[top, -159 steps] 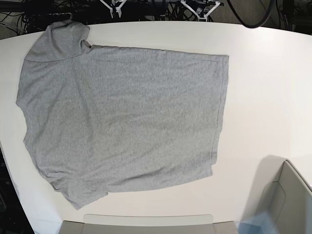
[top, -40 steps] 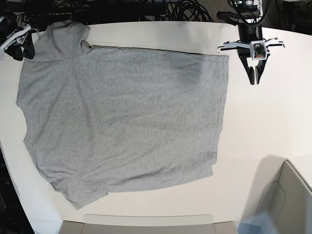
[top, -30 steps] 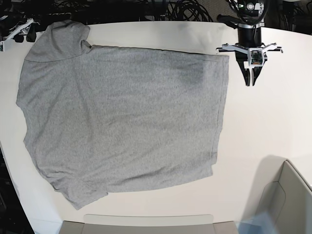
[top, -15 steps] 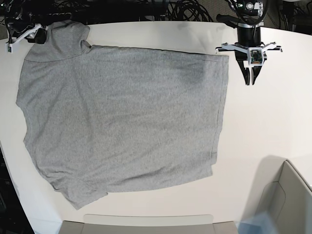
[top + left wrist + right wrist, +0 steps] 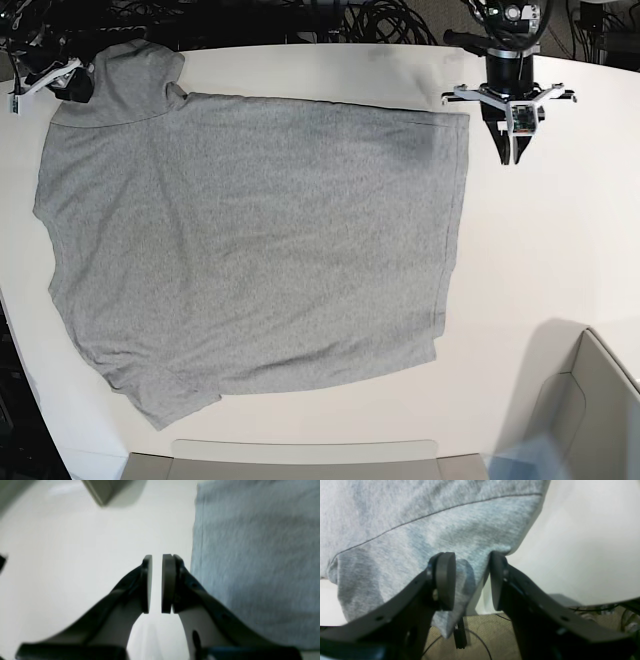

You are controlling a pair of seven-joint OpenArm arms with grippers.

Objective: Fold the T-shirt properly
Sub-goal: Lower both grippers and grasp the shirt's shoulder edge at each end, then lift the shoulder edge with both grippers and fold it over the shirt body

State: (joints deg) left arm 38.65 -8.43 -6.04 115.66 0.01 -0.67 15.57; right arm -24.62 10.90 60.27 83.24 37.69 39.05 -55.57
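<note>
While no lettering shows on the T-shirt [image 5: 250,250], both grippers stand apart: left [image 5: 157,583] narrowly, right [image 5: 472,580] astride a sleeve.

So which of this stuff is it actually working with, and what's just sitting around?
Working with:
- T-shirt
- left gripper, beside the hem
- right gripper, fingers astride a sleeve edge

Sitting around:
- white table
- grey bin
- cables

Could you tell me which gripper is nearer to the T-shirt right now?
Right. The right gripper straddles the T-shirt sleeve edge; the left gripper hovers over bare table beside the hem.
</note>
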